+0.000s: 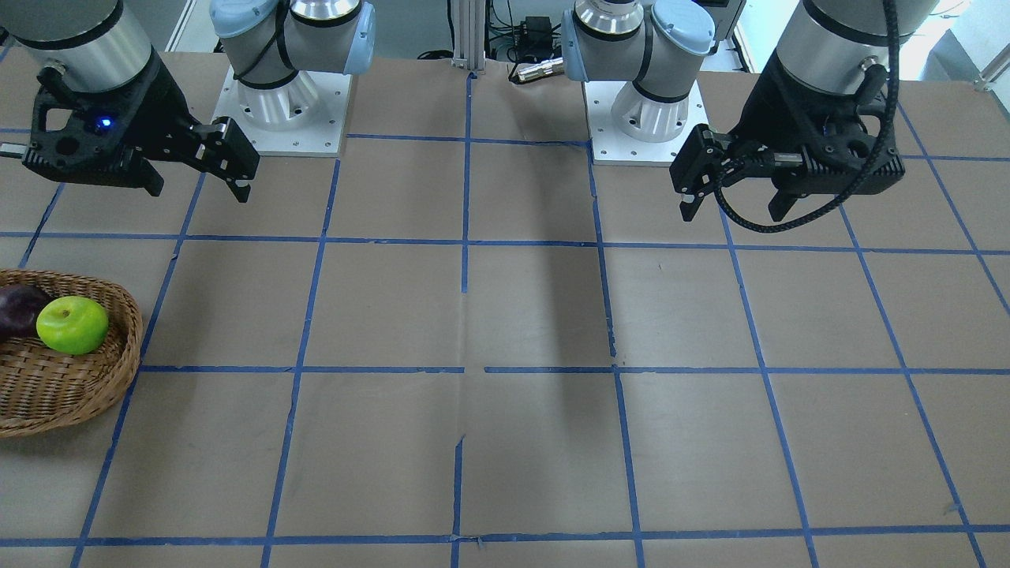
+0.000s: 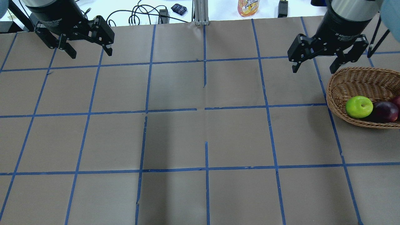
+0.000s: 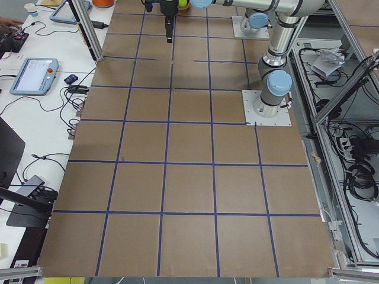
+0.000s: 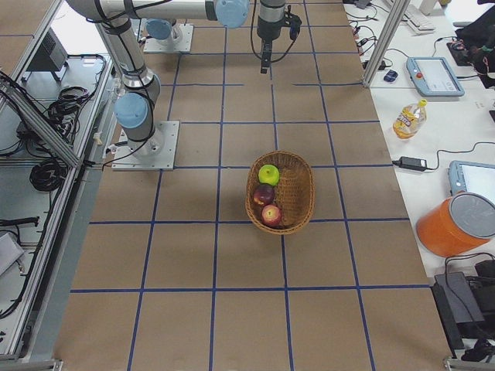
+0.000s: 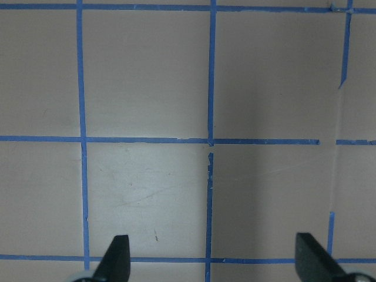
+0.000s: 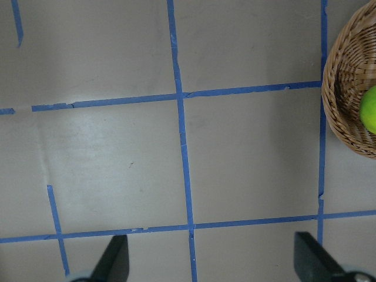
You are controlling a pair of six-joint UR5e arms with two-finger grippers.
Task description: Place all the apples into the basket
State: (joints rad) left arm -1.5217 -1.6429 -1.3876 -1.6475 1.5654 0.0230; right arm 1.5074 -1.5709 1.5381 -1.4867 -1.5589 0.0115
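Wicker basket [image 4: 298, 189] on the worktop [image 2: 175, 137] holds the green apple [image 4: 268, 174], maroon apple [image 4: 264, 194] and red apple [image 4: 271, 215], bunched along one side, so the task looks finished. Both the left tool [image 2: 91, 53] and the right tool [image 2: 313, 69] hang released and empty, the right well clear of the basket's rim. A low sweep there could clip the shallow rim and roll the crowded fruit out, I judge.

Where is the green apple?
The green apple sits in the basket at the overhead view's right edge, beside the dark apple.
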